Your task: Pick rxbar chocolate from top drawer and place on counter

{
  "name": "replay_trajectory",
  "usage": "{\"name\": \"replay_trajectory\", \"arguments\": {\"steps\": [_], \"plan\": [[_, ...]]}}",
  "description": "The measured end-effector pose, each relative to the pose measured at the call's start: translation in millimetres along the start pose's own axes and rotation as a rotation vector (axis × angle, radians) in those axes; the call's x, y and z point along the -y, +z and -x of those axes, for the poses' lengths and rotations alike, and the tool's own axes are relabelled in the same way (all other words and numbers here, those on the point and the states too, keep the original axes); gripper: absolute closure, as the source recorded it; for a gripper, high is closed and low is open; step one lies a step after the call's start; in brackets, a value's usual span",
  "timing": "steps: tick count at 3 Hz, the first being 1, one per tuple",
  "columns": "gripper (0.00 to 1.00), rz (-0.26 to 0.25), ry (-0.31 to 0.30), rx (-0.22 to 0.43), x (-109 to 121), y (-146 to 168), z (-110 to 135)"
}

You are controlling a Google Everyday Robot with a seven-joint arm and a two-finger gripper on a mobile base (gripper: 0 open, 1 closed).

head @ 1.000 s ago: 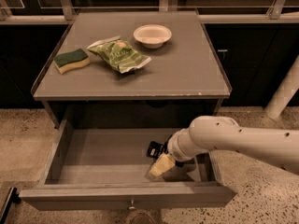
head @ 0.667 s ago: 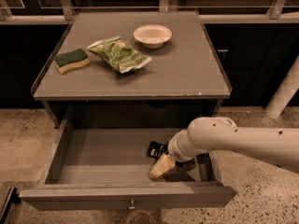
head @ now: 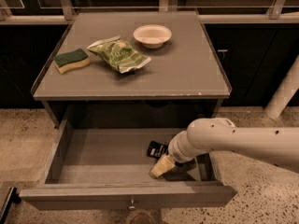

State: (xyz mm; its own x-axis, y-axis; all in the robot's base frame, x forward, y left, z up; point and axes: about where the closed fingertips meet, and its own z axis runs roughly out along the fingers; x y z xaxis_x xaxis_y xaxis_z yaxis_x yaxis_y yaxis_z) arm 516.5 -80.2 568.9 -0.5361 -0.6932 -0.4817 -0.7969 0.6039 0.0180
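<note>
1 gripper [head: 160,167] in drawer [head: 100,153] near rxbar [head: 156,149]

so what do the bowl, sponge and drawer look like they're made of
The bowl: pale, matte, thin-rimmed, likely paper pulp or plastic. The sponge: yellow foam under a green scrub layer. The drawer: grey painted wood, going by flat boards, though laminate is possible. The gripper is inside the drawer, right of middle.

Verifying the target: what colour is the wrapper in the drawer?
Black wrapper, camera view; gripper near it in the drawer.
</note>
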Motion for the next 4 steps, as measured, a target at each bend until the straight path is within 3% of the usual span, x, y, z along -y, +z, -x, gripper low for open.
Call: {"name": "replay_trajectory", "arguments": {"steps": [3,4], "plan": [[0.87,0.0,0.0,0.0,-0.3,-15.6,8.6],[1.0,0.0,0.0,0.0,-0.5,-23.5,13.4]]}}
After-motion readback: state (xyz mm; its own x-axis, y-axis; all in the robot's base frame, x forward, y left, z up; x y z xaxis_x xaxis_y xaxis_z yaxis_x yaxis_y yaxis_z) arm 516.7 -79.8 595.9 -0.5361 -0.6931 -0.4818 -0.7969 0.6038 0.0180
